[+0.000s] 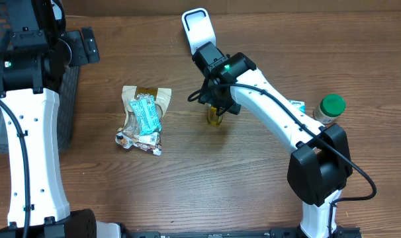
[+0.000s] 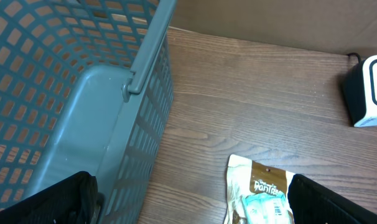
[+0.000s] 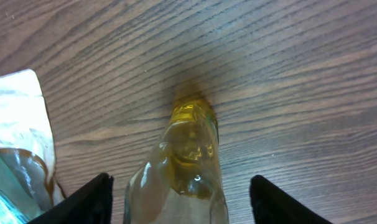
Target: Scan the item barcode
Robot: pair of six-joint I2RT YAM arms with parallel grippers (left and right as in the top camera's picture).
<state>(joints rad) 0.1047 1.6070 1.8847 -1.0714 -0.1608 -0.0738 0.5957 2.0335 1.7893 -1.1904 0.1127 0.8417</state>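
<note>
Bottle (image 3: 190, 155) — amber — between prongs of right tool (image 3: 179, 186)

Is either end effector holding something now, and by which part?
Nothing is held. The right end effector flanks the yellow bottle without touching; the left end effector is empty.

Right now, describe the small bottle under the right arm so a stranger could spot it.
On the table, look in front of the white scanner. Between the right gripper's open fingers sits a clear bottle of yellow liquid. Unlike the flat snack pouch or the green-lidded jar, it is see-through and golden.
</note>
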